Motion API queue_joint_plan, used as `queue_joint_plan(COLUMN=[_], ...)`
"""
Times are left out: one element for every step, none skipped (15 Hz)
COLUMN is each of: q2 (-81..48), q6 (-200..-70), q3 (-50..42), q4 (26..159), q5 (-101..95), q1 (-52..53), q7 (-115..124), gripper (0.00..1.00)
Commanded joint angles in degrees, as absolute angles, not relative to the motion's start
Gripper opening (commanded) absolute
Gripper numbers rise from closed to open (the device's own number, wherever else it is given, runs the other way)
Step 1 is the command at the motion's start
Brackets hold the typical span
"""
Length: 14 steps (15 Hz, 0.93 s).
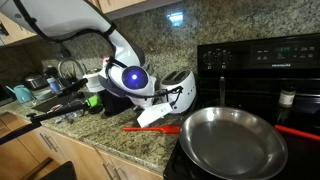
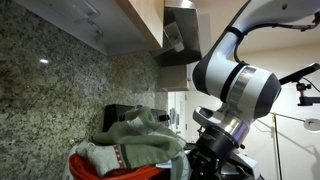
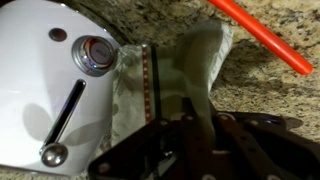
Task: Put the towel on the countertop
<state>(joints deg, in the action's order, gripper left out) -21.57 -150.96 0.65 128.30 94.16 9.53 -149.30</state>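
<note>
The towel is pale green with a brown striped band. In the wrist view it lies beside a white toaster on the granite countertop. My gripper is closing on a fold of the towel at the picture's bottom. In an exterior view the gripper is low over the counter beside the toaster, with the towel under it. In an exterior view the bunched towel sits left of the gripper.
A red-handled utensil lies on the countertop just in front of the towel, and its handle also shows in the wrist view. A steel pan sits on the black stove. Kitchen clutter stands by the sink.
</note>
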Motion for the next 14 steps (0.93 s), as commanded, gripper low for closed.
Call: queue_joint_plan(q2=[-16.43, -15.22, -13.92, -13.04, -11.60, -10.63, -9.50, -8.59, -7.57, -6.70, -5.80, -4.76, -3.80, -2.80], q6=[-152.37, -152.36, -152.61, -152.60, -152.81, -153.04, -153.12, -153.40, -153.81, -154.14, -154.49, -155.02, -155.40, -155.76], q3=[-0.58, -0.87, -1.15, -1.17, -1.43, -1.50, -1.59, -1.63, -1.70, -1.66, -1.59, -1.56, -1.52, -1.51], q4=[130.25, 130.51, 130.57, 131.13, 131.00, 131.49, 131.64, 131.94, 132.08, 132.37, 132.60, 132.69, 132.68, 132.69], q5=[93.46, 93.00, 92.56, 92.29, 92.01, 91.63, 91.38, 91.18, 90.80, 90.61, 90.53, 90.47, 90.55, 90.37], q1=[10.48, 10.51, 10.58, 10.43, 10.44, 10.38, 10.30, 10.24, 10.21, 10.12, 10.04, 10.01, 9.98, 9.93], q7=[-149.30, -149.30, -149.30, -149.30, -149.30, -149.30, -149.30, -149.30, -149.30, -149.30, -149.30, -149.30, -149.30, -149.30], gripper=[0.00, 0.00, 0.01, 0.01, 0.01, 0.01, 0.01, 0.01, 0.01, 0.01, 0.01, 0.01, 0.01, 0.01])
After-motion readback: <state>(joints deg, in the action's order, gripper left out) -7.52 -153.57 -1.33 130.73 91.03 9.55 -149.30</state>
